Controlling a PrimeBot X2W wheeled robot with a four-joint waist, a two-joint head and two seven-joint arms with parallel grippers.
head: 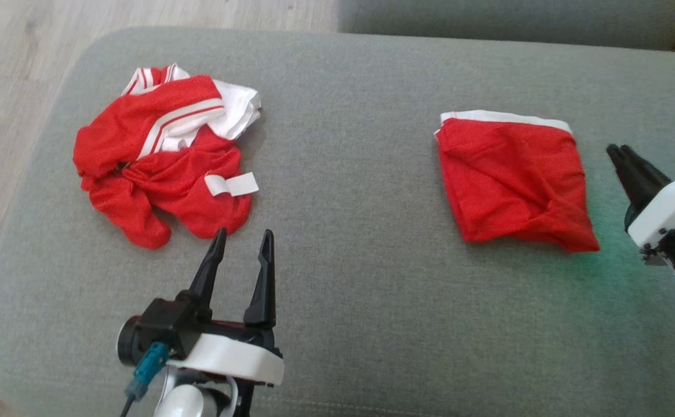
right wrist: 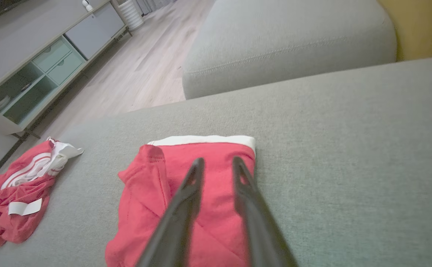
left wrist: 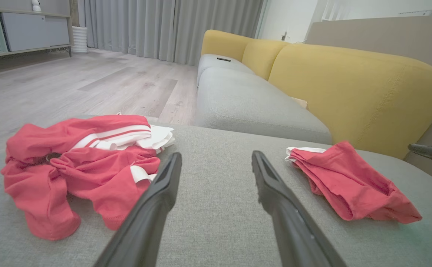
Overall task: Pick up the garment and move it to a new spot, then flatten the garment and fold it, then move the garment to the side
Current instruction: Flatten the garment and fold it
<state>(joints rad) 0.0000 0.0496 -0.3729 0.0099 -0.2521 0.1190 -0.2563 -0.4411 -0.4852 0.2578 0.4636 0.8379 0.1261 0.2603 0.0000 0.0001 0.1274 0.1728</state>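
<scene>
Grey cushion (head: pixel 372 260), bordered by wood floor (head: pixel 13 69). Left gripper (head: pixel 244 233) is spread wide, empty, near crumpled garment (head: pixel 157 156). Right gripper (right wrist: pixel 218 160) is partly parted, empty, just right of folded garment (head: pixel 514 179).

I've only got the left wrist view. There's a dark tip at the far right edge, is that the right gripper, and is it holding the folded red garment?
Observer: Yes, that is the right gripper. It is clear of the folded red garment, off its right side, fingers parted on nothing.
Operator: How does the fold look from above?
Observer: Roughly square, with the white band along its far edge and the near right corner poking out.
</scene>
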